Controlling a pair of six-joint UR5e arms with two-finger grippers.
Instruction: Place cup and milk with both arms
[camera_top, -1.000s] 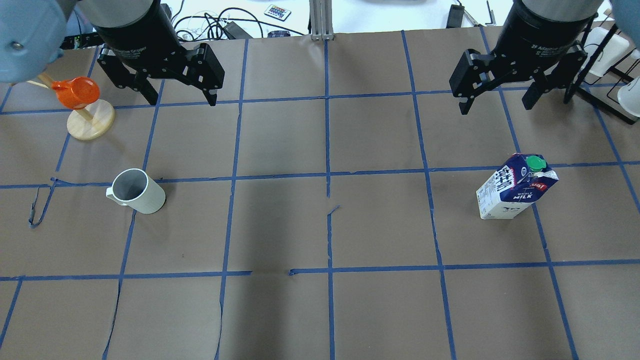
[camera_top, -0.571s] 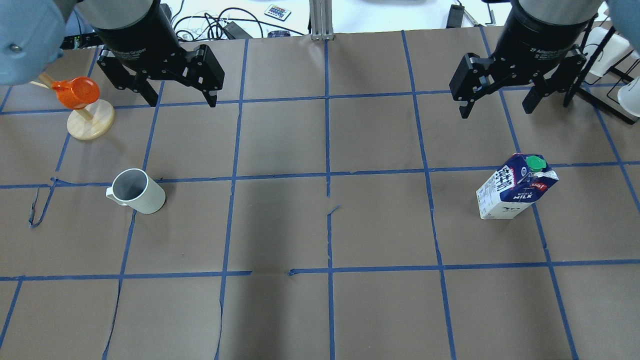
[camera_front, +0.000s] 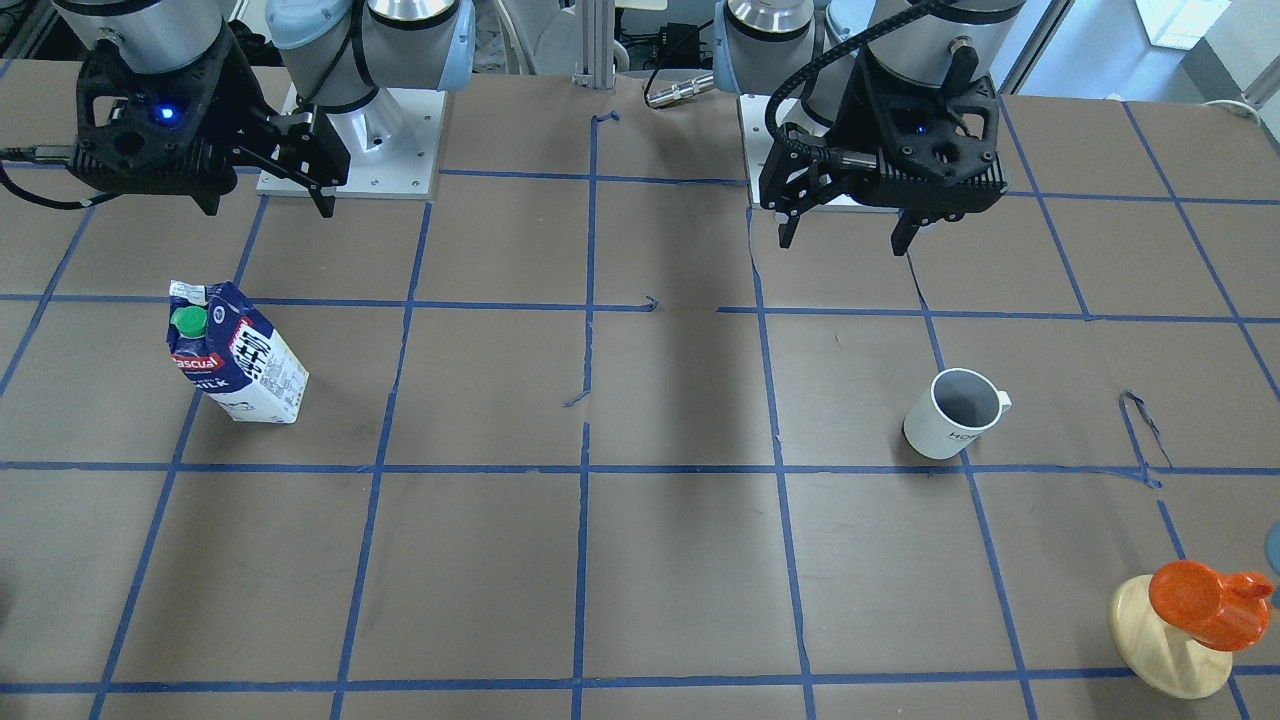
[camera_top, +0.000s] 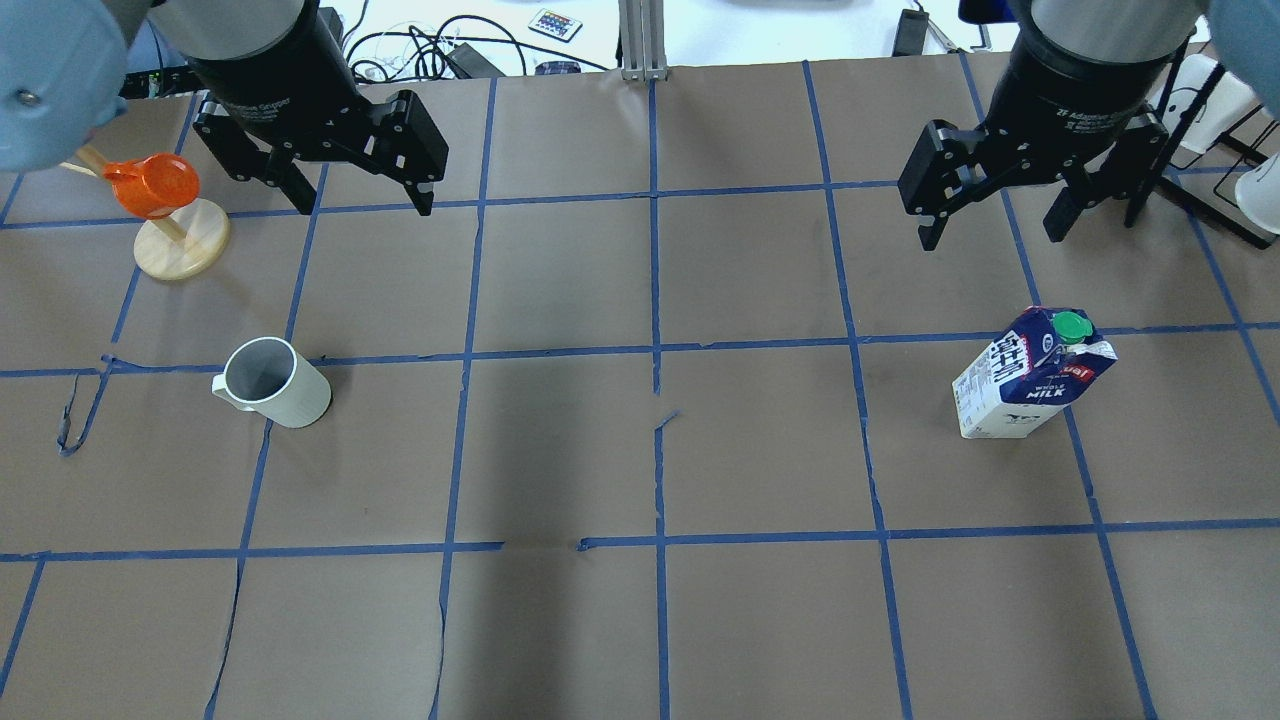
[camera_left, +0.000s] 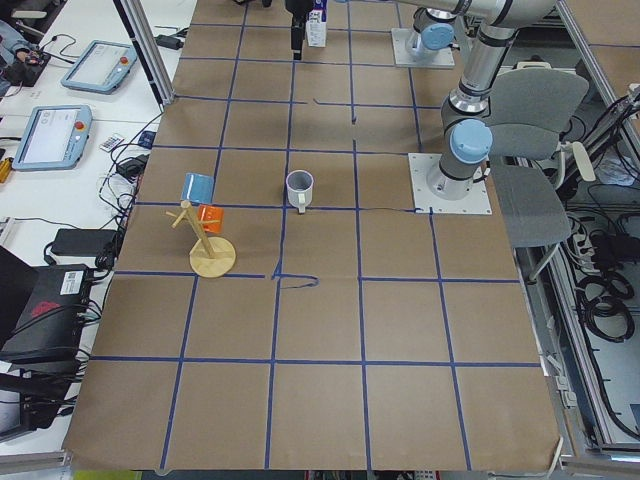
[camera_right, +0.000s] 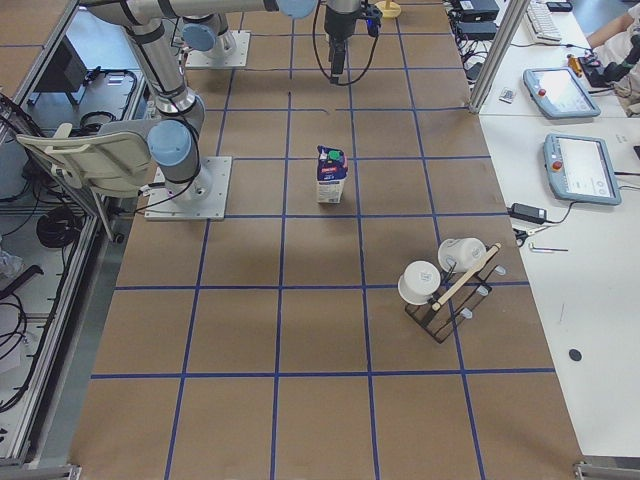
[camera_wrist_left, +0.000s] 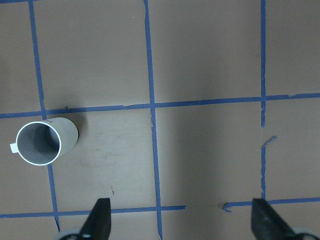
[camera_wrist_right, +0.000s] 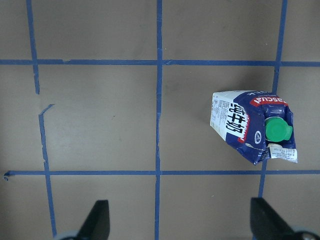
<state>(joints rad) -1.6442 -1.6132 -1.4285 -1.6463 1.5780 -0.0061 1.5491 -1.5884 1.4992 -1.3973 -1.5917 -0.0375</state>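
The cup is a white mug standing upright on the left half of the brown table, its handle pointing left; it also shows in the front view and the left wrist view. The milk is a blue and white carton with a green cap, upright on the right half; it also shows in the front view and the right wrist view. My left gripper hangs open and empty, above and to the right of the cup. My right gripper hangs open and empty above the table, short of the milk.
A wooden stand with an orange cup is at the far left, close to the left gripper. A black rack with white cups stands at the right edge beside the right arm. Blue tape lines grid the table.
My right gripper has moved slightly toward the milk and stays open. The left gripper, the cup and the milk have not moved.
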